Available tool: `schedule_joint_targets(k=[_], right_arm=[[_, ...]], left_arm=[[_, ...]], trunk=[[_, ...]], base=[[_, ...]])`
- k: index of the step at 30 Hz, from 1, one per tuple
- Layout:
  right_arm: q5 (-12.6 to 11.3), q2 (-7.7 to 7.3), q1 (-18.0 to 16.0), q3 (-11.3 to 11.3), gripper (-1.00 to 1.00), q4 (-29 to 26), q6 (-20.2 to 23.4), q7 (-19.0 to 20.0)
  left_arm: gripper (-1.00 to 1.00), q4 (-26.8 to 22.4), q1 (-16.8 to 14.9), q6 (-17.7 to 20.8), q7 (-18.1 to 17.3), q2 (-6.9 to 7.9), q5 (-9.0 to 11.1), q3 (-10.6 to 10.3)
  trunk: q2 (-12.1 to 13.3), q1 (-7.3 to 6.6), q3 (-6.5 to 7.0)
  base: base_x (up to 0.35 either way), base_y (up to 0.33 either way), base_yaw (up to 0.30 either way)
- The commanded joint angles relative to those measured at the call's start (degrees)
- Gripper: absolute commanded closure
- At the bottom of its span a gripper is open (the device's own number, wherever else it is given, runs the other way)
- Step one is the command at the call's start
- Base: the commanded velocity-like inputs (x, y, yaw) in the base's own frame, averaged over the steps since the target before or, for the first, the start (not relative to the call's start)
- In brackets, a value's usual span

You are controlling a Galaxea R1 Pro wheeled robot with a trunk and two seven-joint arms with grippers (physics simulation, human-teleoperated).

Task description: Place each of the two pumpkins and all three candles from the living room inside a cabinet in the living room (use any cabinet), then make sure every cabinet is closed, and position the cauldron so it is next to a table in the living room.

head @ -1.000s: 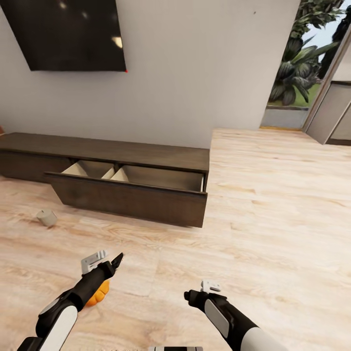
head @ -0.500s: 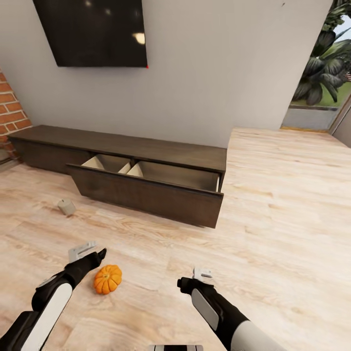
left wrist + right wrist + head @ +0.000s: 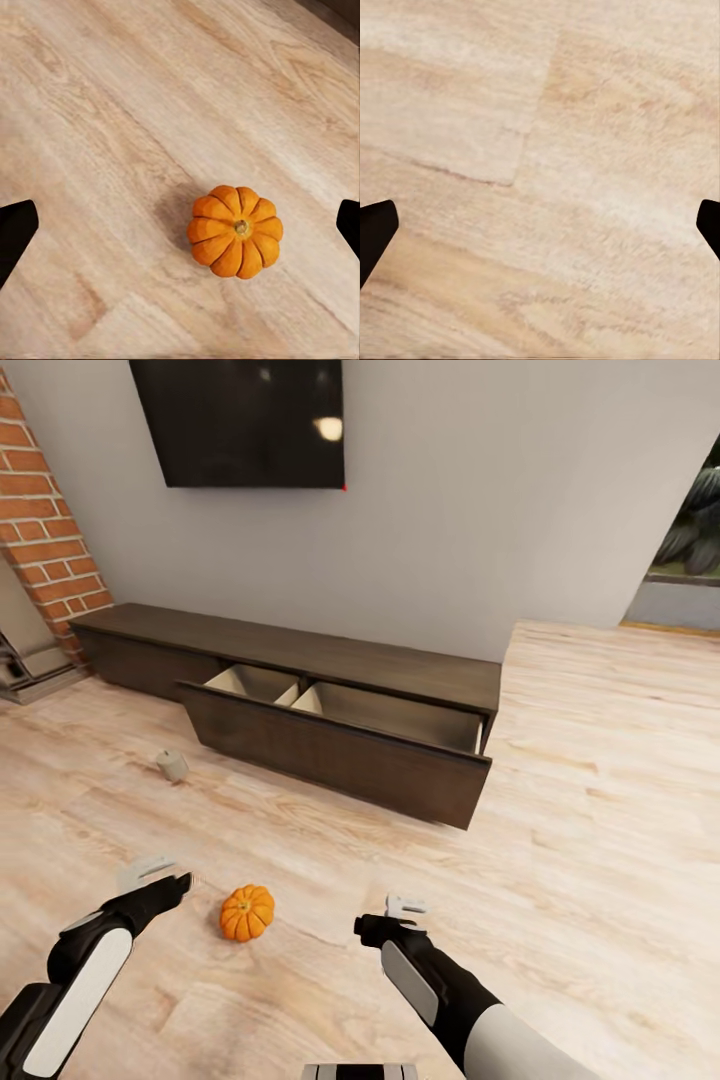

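I see one pumpkin [image 3: 247, 913] on the floor [image 3: 560, 830] between my spread left gripper [image 3: 170, 879] and spread right gripper [image 3: 385, 922]; one candle [image 3: 172, 765] at eleven o'clock, before the open cabinet [image 3: 330, 745].

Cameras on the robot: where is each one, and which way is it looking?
Head view: up on the robot's head, looking forward and down at the open cabinet, a candle, the pumpkin; both arms show, left claw and right claw.
Left wrist view: on the left arm, looking down at the pumpkin; both dark fingertips show at the edges, wide apart.
Right wrist view: on the right arm, looking down at bare floor; fingertips wide apart.
Shared: the head and left wrist views both show the pumpkin.
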Motion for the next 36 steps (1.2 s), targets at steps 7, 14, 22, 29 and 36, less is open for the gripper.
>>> schedule_joint_targets(k=[7,14,22,29,36], right_arm=[[-0.3,-0.01,-0.1,1.1,-1.0,-1.4,0.2,-1.0],[-0.5,-0.03,-0.1,3.3,-1.0,-3.1,0.3,-5.4],[-0.4,-0.02,-0.1,3.5,-1.0,-3.6,1.4,-5.9],[-0.5,-0.09,-0.1,3.7,-1.0,-4.7,1.6,-6.0],[-0.5,-0.08,-0.1,3.8,-1.0,-5.2,2.6,-5.5]], left_arm=[[-1.0,-1.1,0.0,1.4,0.8,0.14,0.6,-0.1],[-1.0,-2.2,0.0,2.1,1.1,0.07,0.6,-0.2],[-1.0,-2.3,0.0,2.2,1.2,0.06,0.6,-0.3],[-1.0,-2.4,0.0,2.3,1.2,0.06,0.6,-0.3],[-1.0,-2.4,-0.1,2.3,1.2,0.06,0.6,-0.3]], trunk=[[0.0,-0.03,-0.49],[0.0,-0.03,-0.92],[0.0,-0.03,-1.32],[0.0,-0.03,-1.38],[0.0,-0.03,-1.38]], base=[[-0.109,0.0,0.219],[-0.013,0.0,0.22],[0.072,0.0,0.175],[0.293,0.0,0.027],[0.324,-0.028,0.002]])
